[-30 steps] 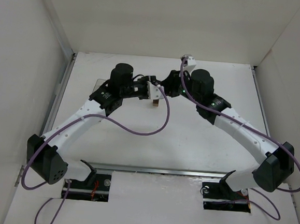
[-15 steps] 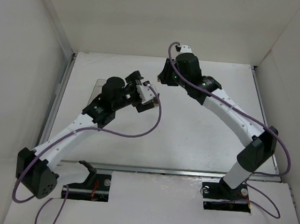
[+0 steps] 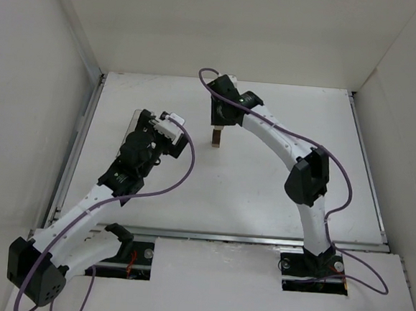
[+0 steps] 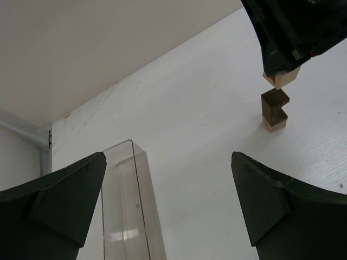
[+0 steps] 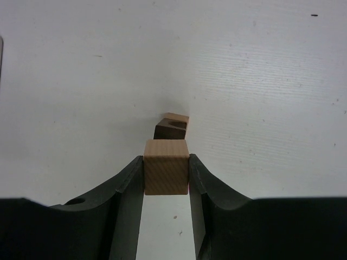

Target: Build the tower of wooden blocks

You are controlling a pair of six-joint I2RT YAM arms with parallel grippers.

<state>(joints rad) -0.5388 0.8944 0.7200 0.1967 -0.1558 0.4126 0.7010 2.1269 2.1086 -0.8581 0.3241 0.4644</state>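
The tower (image 4: 274,111) is short: a dark brown notched wood block on a tan one, standing mid-table (image 3: 216,139). My right gripper (image 5: 166,162) is shut on a light tan wood cube (image 5: 166,167), which hangs just above the tower (image 5: 172,125) with a small gap showing in the left wrist view. That cube (image 4: 281,79) and the right gripper (image 3: 218,122) hover over the column. My left gripper (image 4: 168,162) is open with nothing between its fingers (image 4: 59,200), and it sits to the left of the tower (image 3: 171,134).
A clear rectangular plastic box (image 4: 130,206) lies under the left gripper, at the table's left side (image 3: 134,119). White walls close in the table on the left, back and right. A metal rail (image 3: 216,236) runs along the near edge.
The left gripper has opened and drawn back to the left, away from the tower. The right arm has swung left and brought its tan cube over the tower.
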